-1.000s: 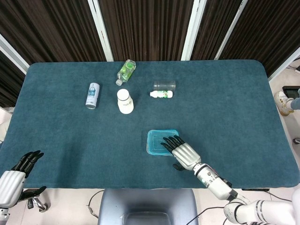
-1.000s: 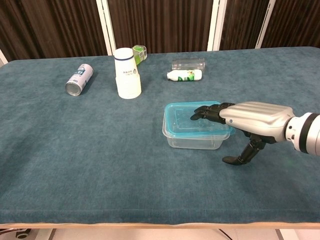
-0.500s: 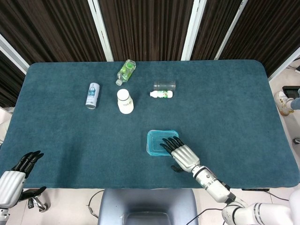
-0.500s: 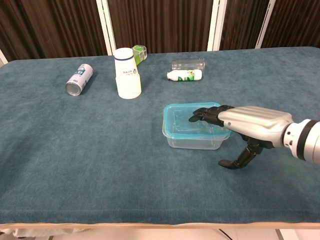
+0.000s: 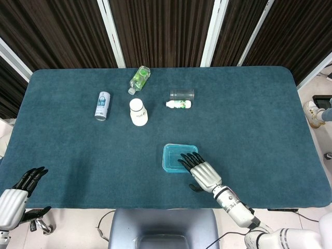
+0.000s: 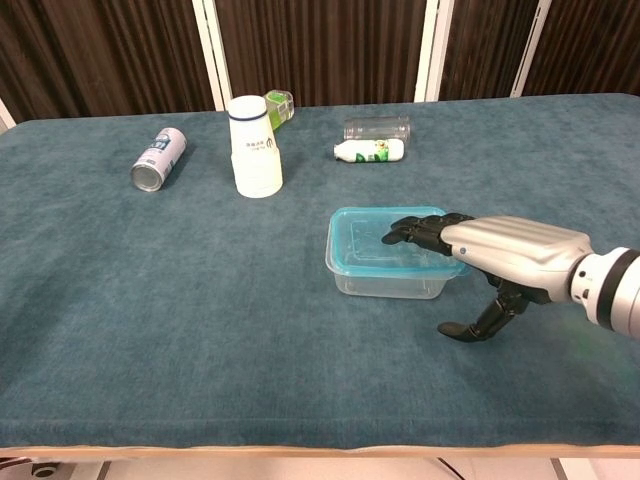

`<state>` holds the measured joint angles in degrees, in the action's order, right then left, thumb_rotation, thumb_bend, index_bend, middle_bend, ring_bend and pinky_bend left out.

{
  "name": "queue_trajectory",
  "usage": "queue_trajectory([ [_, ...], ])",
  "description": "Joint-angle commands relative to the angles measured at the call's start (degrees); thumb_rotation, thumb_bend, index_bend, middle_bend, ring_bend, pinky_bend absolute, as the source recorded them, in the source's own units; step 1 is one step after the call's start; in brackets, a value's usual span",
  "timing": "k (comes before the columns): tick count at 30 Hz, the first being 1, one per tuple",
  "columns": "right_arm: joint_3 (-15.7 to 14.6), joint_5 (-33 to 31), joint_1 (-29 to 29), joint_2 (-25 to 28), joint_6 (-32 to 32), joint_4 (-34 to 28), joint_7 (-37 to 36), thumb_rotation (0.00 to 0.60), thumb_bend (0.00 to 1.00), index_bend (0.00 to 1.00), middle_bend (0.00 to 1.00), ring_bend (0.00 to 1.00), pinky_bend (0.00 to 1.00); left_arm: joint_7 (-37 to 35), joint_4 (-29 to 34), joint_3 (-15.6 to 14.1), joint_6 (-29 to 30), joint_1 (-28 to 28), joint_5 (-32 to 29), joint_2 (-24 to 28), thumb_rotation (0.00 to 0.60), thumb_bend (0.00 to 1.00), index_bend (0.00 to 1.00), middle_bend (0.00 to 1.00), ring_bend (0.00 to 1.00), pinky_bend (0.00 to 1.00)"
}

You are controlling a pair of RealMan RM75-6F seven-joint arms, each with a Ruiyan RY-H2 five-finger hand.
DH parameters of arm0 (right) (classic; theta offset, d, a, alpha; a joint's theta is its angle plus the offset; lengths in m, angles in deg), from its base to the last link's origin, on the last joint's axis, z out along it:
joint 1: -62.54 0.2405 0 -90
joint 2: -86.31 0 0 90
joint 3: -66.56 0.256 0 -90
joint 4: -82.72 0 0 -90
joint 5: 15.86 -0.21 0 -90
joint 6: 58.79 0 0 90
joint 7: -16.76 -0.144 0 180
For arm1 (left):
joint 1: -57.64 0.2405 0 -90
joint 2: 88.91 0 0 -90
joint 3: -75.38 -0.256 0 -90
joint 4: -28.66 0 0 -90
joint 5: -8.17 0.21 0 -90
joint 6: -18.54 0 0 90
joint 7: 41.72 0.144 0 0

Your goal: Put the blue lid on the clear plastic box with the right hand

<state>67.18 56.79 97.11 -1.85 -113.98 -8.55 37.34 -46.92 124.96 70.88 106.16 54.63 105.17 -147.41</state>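
Hovering flat, the right hand (image 6: 500, 250) lies with fingers stretched out, gripping nothing, dark fingertips (image 6: 412, 231) over the blue lid (image 6: 385, 232), which sits atop the clear plastic box (image 6: 388, 279) mid-table. Risk now: the lid may only be resting, not clicked, and an uneven push near that edge could tip or skid the light box. Left hand (image 5: 21, 188) idles at the near-left edge, holding nothing.

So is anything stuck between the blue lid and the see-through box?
Nothing visible is in the way. The blue plastic lid already sits on the clear plastic box, and the right hand has its fingertips over the lid's right half.
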Motion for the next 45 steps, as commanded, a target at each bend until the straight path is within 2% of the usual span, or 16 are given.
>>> queue_trajectory([
  [1,0.1,-0.6,-0.1,-0.1,0.1,0.1,0.4,0.6,0.47,0.09,0.08,0.0,0.09,0.0,0.0,0.0,0.0,0.0,0.0,0.0,0.6,0.46,0.13,0.09,0.09,0.4],
  [16,1.2,-2.2,-0.6,-1.5,-0.8,0.9,1.6,0.6,0.47,0.09,0.08,0.0,0.08,0.0,-0.1,0.0,0.0,0.0,0.0,0.0,0.6,0.46,0.13,0.09,0.09,0.4],
  [45,0.9,0.3,-1.3,-1.9,-0.8,0.8,-1.5,0.6,0.47,0.09,0.08,0.0,0.08,-0.1,0.3,-0.1,-0.4,-0.1,-0.2,0.2,0.6,0.46,0.13,0.09,0.09,0.4],
])
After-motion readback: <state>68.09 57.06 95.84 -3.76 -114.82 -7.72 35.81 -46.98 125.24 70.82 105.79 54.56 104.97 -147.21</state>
